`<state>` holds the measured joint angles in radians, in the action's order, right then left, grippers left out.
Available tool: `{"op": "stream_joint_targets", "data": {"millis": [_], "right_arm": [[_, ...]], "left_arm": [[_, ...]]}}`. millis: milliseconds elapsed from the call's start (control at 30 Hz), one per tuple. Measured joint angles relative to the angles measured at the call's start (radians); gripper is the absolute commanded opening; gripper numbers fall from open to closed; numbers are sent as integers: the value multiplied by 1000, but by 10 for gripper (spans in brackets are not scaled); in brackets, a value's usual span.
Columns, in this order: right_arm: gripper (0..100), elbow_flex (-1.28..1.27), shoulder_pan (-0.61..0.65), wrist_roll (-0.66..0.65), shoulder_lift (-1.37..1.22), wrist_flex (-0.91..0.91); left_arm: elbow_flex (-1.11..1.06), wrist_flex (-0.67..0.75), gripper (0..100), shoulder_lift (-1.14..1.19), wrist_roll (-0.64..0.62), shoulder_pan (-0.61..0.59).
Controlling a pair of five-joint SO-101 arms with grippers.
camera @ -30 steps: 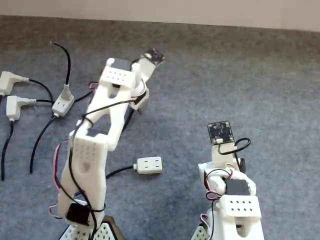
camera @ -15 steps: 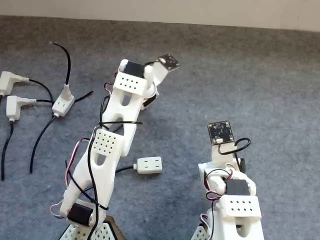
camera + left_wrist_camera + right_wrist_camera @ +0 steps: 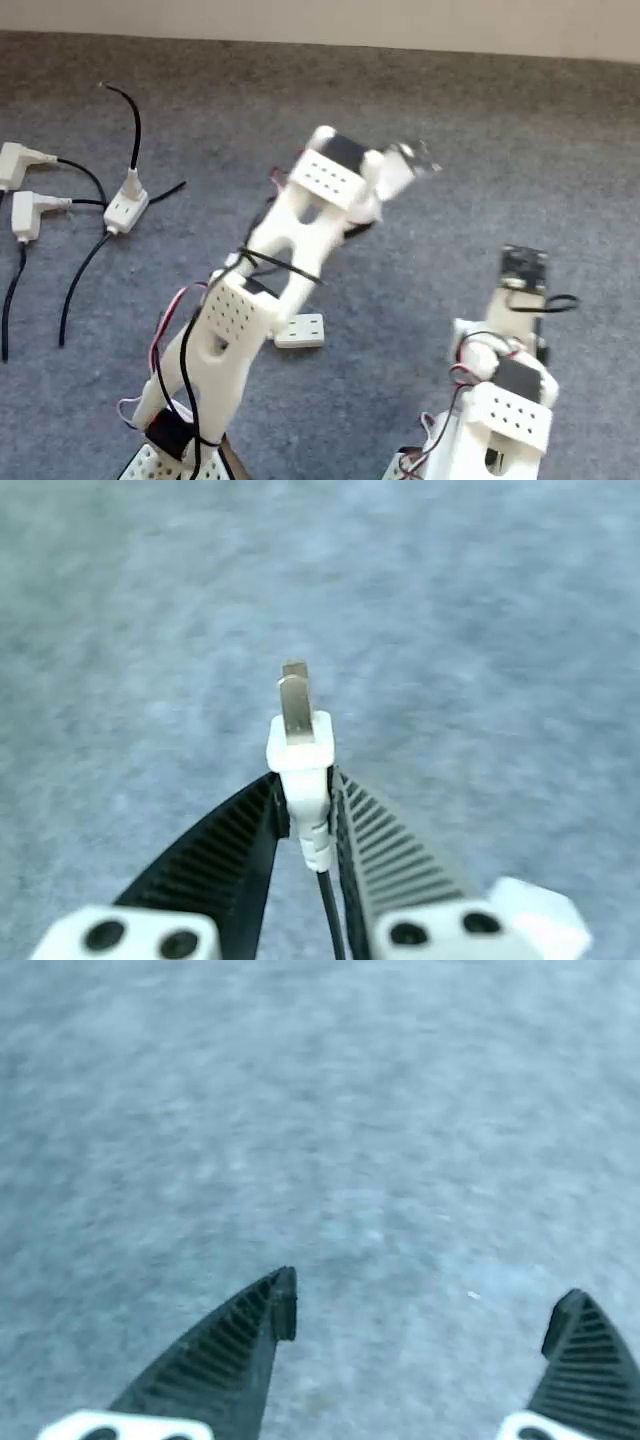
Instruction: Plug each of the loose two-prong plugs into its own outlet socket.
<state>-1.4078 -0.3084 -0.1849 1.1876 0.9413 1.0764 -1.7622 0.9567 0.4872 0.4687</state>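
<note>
Your worktop [image 3: 520, 150] is covered in a grey, felt-like mat with a fine nap. Your left arm [image 3: 250, 300] is white plastic with dotted holes and loose red and black wires. In the high view it stretches from 7 o'clock up toward 1 o'clock. The right arm [image 3: 505, 400], of the same build, stands at 5 o'clock.

Your left hand [image 3: 307, 792] is closed on a plug [image 3: 300, 755]. Its ribbed black fingers pinch the white moulded body from both sides. The flat metal prongs [image 3: 295, 695] stick out past the fingertips, one behind the other, and a black cord [image 3: 330, 910] runs back between the fingers. The plug is held off the mat.

Your right hand [image 3: 428, 1310] stands wide open over bare mat, gripping nothing.

The socket [image 3: 303, 330], a flat white rectangular block with slots in its upper face, lies on the mat at about 6 o'clock, partly hidden by the left arm. At 9 o'clock two white angled plugs [image 3: 18, 160] lie near each other on black cords. A third white piece [image 3: 125, 205] lies just to their 3 o'clock side.
</note>
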Motion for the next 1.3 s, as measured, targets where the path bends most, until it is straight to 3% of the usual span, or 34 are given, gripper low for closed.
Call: {"op": "stream_joint_targets", "data": {"millis": [367, 567, 800, 900, 1067, 1167, 1300], "right_arm": [[375, 100, -434, -61, 0, 63], [375, 100, -465, -106, 0, 34], [375, 100, -466, -173, 0, 34], [375, 100, -466, -186, 0, 31], [375, 100, -420, -187, 0, 31], [375, 100, -288, -187, 0, 37], [375, 242, -43, -187, -46, 215]], "left_arm": [[-404, 0, 11, -269, -2, 367], [-496, 0, 232, -284, 6, 480], [-511, 0, 195, -368, 5, 482], [-511, 0, 195, -451, 8, 411], [-511, -2, 193, -605, 6, 152], [-511, -2, 193, -687, -49, -25], [-535, -2, 193, -761, -275, -304]]}}
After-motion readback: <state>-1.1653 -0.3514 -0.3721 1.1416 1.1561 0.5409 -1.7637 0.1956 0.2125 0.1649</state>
